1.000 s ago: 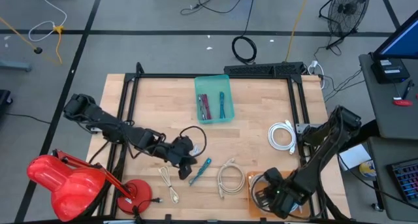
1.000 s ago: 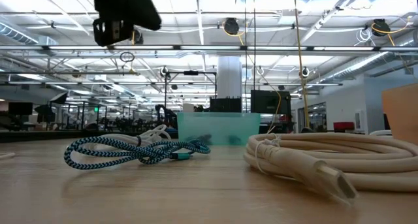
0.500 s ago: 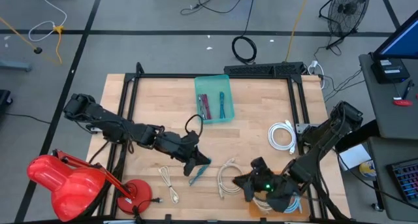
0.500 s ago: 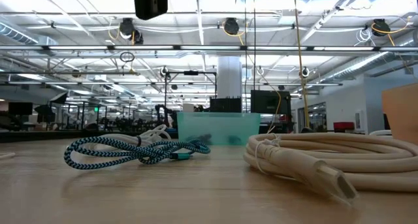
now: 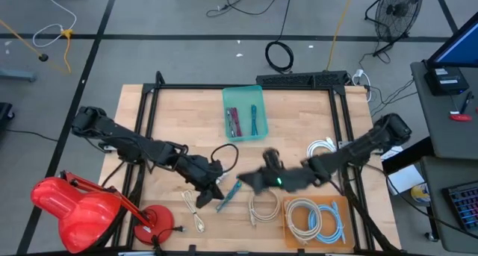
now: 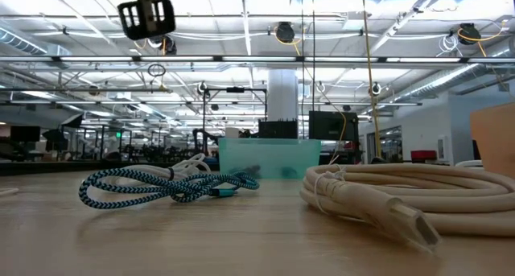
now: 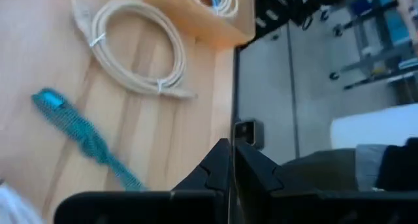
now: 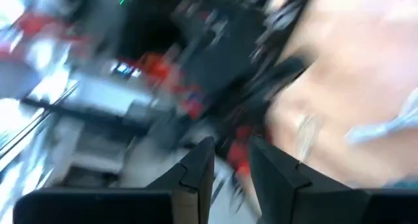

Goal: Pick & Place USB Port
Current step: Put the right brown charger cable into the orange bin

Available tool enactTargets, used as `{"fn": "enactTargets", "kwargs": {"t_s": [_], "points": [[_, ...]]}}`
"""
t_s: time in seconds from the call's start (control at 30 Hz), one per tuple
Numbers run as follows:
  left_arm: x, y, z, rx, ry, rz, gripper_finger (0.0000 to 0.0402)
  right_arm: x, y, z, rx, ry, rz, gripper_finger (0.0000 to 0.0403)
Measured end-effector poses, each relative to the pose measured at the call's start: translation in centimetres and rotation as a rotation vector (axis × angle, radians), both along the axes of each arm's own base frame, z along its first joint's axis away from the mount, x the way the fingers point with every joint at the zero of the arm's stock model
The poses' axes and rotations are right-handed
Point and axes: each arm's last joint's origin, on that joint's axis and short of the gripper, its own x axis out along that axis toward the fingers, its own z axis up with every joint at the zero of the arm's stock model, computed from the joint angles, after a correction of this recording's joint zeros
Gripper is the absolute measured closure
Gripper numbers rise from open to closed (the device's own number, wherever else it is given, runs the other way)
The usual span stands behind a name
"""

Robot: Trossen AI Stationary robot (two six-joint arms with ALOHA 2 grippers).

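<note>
A teal braided USB cable (image 5: 228, 197) lies on the wooden table; it also shows in the left wrist view (image 7: 83, 135) and the low view (image 6: 161, 186). A cream coiled cable (image 5: 262, 207) rests flat to its right (image 7: 137, 49). My left gripper (image 5: 211, 189) hovers just left of the teal cable, with its fingers shut (image 7: 232, 160) and nothing between them. My right gripper (image 5: 251, 183) hangs, blurred, above the table's middle, right of the teal cable. It is open (image 8: 232, 155), with a narrow gap between the fingers.
A teal bin (image 5: 245, 114) holding cables stands at the far middle. An orange tray (image 5: 317, 220) with coiled cables sits at the near right. A white coil (image 5: 323, 154) lies at the right and a thin beige cable (image 5: 193, 210) at the near left. A red lamp (image 5: 82, 207) stands on the near left corner.
My right arm has swung fast from over the orange tray at the near right edge toward the table's left. It now reaches the middle, beside the teal cable, and the tray is uncovered. My left gripper shifted slightly right, then back, and turned. The cables have not moved.
</note>
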Motion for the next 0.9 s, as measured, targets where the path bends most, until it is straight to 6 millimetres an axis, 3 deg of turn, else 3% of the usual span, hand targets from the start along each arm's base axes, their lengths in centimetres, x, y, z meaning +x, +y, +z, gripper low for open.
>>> {"fn": "enactTargets", "kwargs": {"t_s": [0.13,0.33,0.57,0.77,0.9], "points": [[-1.8,0.7,0.5,0.094,0.06,0.003,0.038,0.6,-2.9,-1.7,0.074,0.185,-0.026,0.0314],[-4.9,2.2,1.5,0.293,0.123,0.01,0.038,0.7,-4.9,-5.1,0.227,0.465,-0.112,0.0314],[-7.1,3.7,2.1,0.445,0.186,0.097,0.038,4.3,-4.3,-8.1,0.33,0.52,-0.059,0.0314],[-7.6,4.0,1.9,0.485,0.227,0.082,0.038,9.1,-2.6,-7.8,0.319,0.619,0.063,0.0314],[-7.8,3.9,1.8,0.51,0.238,0.059,0.038,10.4,-1.7,-7.1,0.307,0.781,0.093,0.0314]]}}
